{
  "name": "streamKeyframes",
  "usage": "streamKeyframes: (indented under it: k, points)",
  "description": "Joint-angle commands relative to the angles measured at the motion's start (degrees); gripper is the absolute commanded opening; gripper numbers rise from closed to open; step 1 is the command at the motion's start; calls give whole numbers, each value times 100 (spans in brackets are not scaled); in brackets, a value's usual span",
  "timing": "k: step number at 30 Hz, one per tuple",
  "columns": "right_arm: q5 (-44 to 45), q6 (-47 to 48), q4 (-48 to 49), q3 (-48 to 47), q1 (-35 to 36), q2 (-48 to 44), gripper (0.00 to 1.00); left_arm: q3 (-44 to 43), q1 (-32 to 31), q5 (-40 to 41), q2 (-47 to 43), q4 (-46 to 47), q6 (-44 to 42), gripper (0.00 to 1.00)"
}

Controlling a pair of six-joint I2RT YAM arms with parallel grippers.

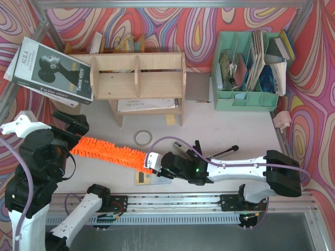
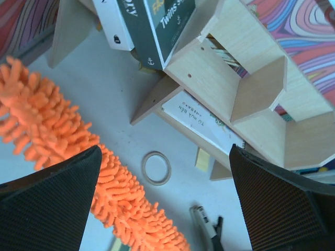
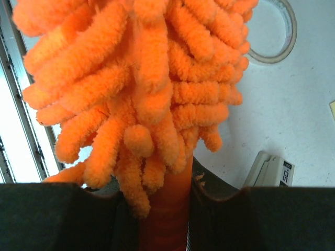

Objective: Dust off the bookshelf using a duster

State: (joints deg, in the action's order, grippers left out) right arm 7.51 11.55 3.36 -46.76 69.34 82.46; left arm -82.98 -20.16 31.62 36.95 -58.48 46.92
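- Right gripper [image 1: 157, 164]: clamped tight on thin handle of duster [image 1: 110, 151]. Grip is at very end, so whole fluffy head is free for wiping.
- Duster head stretches leftward over table [image 1: 235, 125], in front of bookshelf [image 1: 137, 76], apart from it. Head is held up off table.
- Left gripper [image 1: 73, 130]: jaws wide apart, holding nothing. Far tip of head is just beside its fingers [image 2: 47, 204].
- Bookshelf: 2 upper compartments face arms. Book [image 1: 49, 70] leans on its left side and may hinder wiping there.
- Judgement: dusting not yet begun. Both arms can carry head to shelf.
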Motion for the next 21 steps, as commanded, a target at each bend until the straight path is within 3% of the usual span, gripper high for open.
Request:
streamKeyframes:
  k: [1,8,21]
  points:
    - [341,-283,308,50,102,-236,0,-203,-4,-457,-107,438,-1563,98]
    - [449,-400,304,38,179,-283,0,867,-5,-1424,-832,1731,-3118,99]
    - [1037,-542,407,-261,369,-190,0,2923,-1,-2063,-2092,3078,-3623,98]
